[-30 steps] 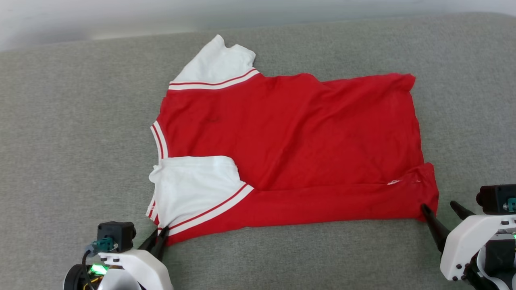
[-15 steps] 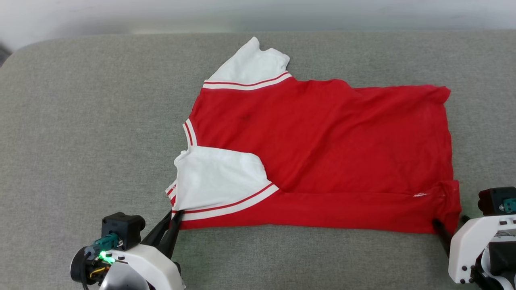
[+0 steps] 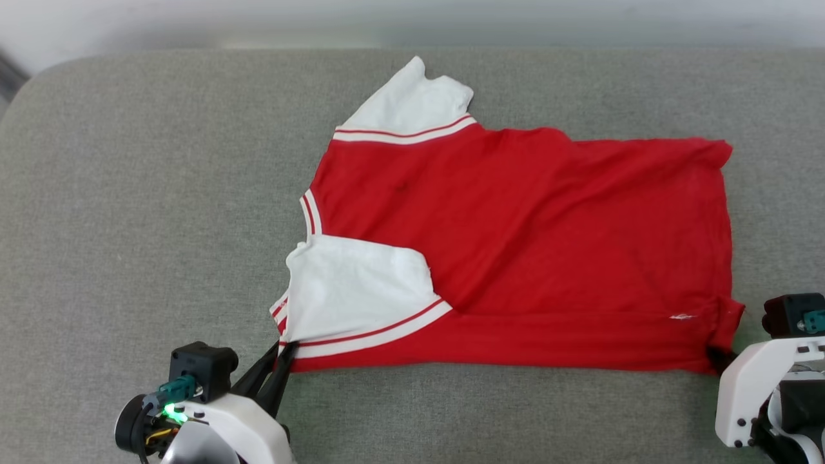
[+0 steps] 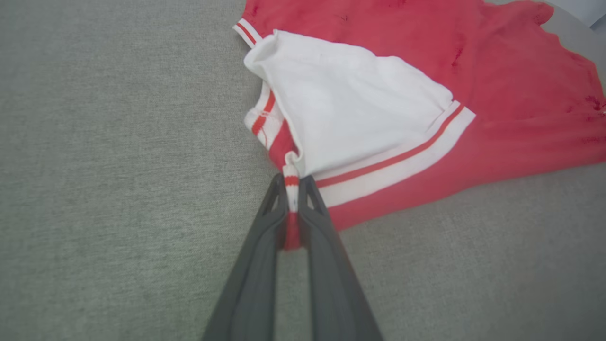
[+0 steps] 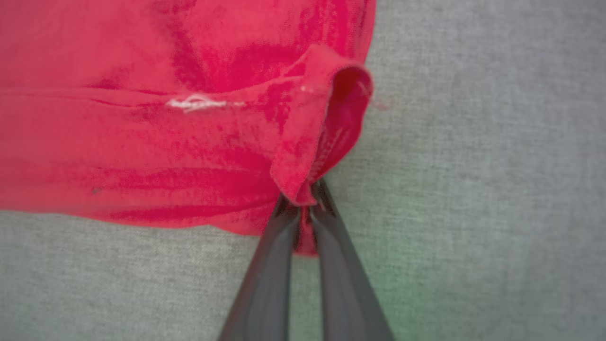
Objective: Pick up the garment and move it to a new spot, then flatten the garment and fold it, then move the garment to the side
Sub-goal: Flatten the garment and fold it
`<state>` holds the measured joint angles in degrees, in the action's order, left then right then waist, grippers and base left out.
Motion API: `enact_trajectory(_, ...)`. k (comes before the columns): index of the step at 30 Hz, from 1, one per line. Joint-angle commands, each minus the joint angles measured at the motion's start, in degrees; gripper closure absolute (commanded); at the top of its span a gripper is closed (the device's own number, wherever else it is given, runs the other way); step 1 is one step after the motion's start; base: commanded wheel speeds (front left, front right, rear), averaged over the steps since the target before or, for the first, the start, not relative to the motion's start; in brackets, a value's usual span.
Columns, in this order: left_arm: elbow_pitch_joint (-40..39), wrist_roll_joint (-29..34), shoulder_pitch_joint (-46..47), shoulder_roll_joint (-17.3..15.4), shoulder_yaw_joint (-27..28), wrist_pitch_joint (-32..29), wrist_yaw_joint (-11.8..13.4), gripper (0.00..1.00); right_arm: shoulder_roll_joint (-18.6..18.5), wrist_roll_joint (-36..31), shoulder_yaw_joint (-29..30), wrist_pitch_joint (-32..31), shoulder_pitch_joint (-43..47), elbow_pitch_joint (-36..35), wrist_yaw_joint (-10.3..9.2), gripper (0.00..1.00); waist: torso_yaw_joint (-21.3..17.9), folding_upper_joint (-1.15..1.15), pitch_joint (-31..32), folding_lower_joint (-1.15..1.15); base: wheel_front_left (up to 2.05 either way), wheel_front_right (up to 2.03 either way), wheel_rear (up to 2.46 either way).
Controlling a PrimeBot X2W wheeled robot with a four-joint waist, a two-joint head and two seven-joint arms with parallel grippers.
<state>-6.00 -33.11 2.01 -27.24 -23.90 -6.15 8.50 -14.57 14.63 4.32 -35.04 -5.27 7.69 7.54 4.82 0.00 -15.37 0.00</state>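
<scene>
Head view: creased garment, woven grey upholstery

My dark fingers are smooth matt plastic. The garment is soft matt knit cloth. Under it, coarse grey woven upholstery. My wrist casing is glossy white plastic.

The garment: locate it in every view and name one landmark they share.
Head view: garment spread across the centre.
Left wrist view: garment at upper right, pinched by the left gripper.
Right wrist view: garment at upper left, pinched by the right gripper.
Shared landmark: the grey cushion beneath it.
</scene>
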Motion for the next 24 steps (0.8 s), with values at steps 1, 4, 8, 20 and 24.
enact_trajectory(1,0.51,0.07,-0.76,-0.77,-0.13,-0.58,-0.08,1.0,-0.03,-0.14,-0.17,-1.31,2.96,2.34,-0.11,1.0,-0.63,0.0,1.43,0.0,0.0,0.0,0.0)
enact_trajectory(4,0.8,0.22,-1.83,-1.71,-0.48,-1.36,-0.09,1.0,-0.91,0.87,0.5,-1.53,3.4,0.46,-0.11,1.0,-1.25,0.0,3.14,0.0,0.0,0.0,0.0)
enact_trajectory(8,0.61,0.32,-4.39,-2.95,-0.87,-1.94,0.23,1.0,-2.16,2.26,1.76,-1.78,4.79,-3.32,-0.11,1.0,-1.86,0.0,5.23,0.0,0.0,0.0,0.0)
enact_trajectory(20,1.0,-3.26,-11.51,-2.74,-2.03,-2.55,0.25,1.0,-2.4,3.81,5.28,-7.79,13.04,-8.58,-0.11,1.0,-3.37,0.0,7.32,0.0,0.0,0.0,0.0)
enact_trajectory(24,4.18,-3.87,-10.68,-1.76,-2.52,-1.59,-0.99,1.0,-1.82,3.47,5.24,-6.99,12.51,-6.41,-0.11,1.0,-3.68,0.0,7.07,0.0,0.0,0.0,0.0)
